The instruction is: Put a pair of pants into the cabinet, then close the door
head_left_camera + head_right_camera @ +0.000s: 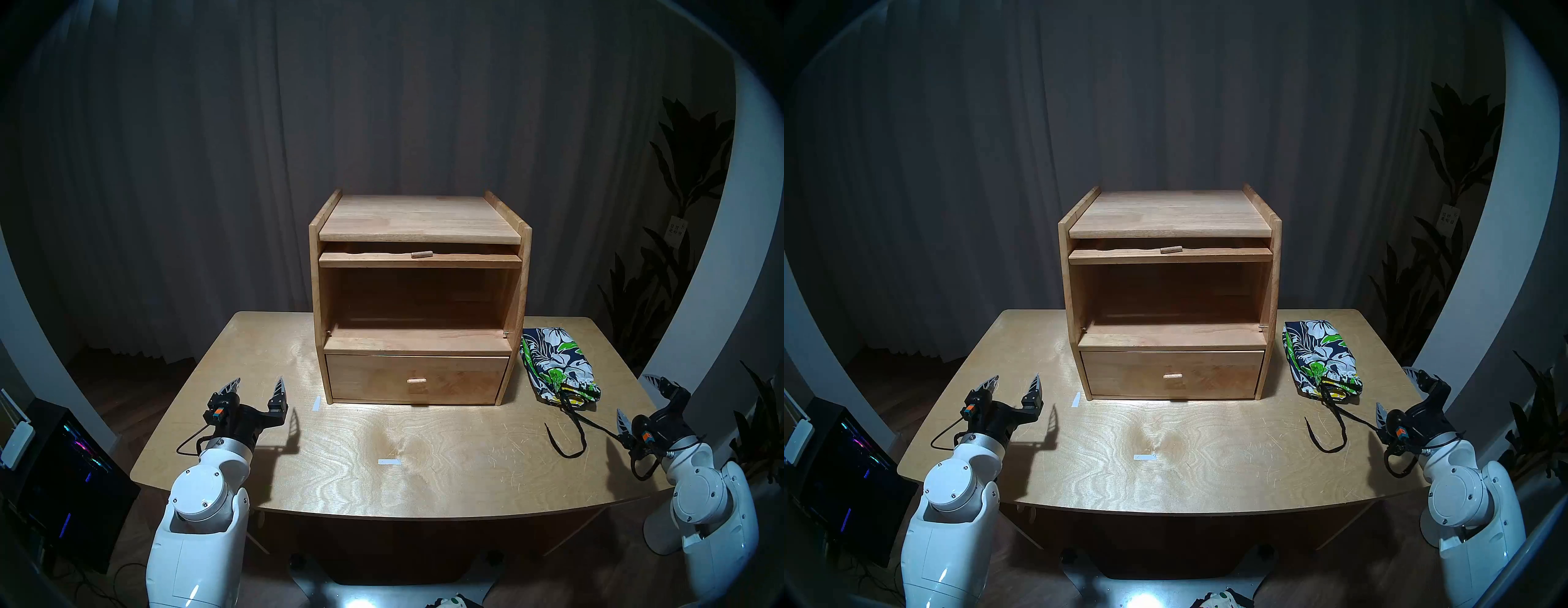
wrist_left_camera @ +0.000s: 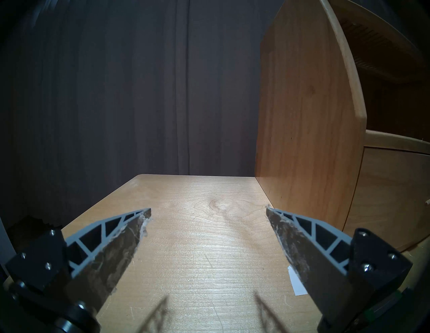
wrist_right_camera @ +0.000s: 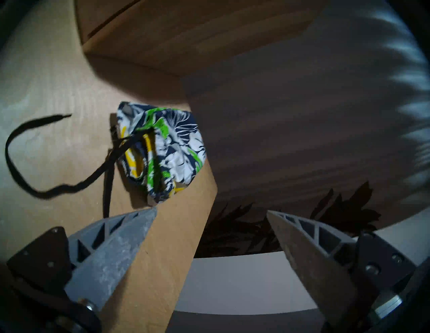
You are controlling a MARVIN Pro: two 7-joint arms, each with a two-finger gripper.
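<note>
here the pair of pants [image 1: 555, 364] is seen folded on the surface [image 1: 424, 467] just right of the cabinet [image 1: 420, 297], drawstring trailing forward. the door [image 1: 420, 259] is found slid up under the top, compartment bare. left fingers [image 1: 279, 389] and right fingers [image 1: 623, 420] are spread wide, nothing gripped.

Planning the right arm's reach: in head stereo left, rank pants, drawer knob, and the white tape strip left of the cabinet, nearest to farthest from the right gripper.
From the right gripper:
1. Pair of pants, just beyond it, right of the cabinet.
2. Drawer knob, cabinet front, centre.
3. White tape strip, left of the cabinet.
</note>
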